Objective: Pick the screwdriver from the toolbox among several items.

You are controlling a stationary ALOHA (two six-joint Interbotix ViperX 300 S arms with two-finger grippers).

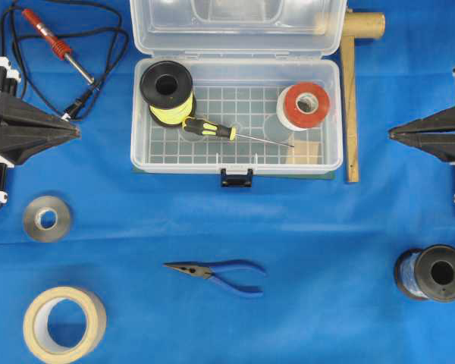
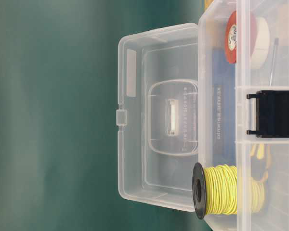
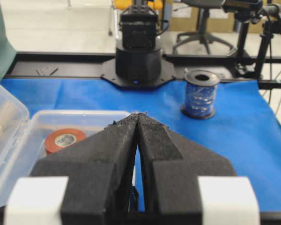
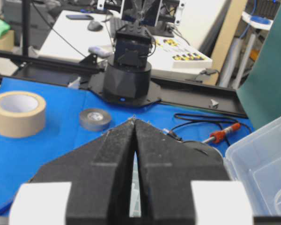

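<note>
Left gripper point(image 1: 77, 130) and right gripper point(image 1: 391, 135): jaws clenched, empty. Screwdriver point(image 1: 231, 133) flat in toolbox point(image 1: 330, 114), long axis left-right, tip toward right arm.

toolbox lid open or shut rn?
Open. The toolbox lid is swung fully back past the hinge, leaving the screwdriver, yellow wire spool and red tape inside uncovered in the overhead view.
</note>
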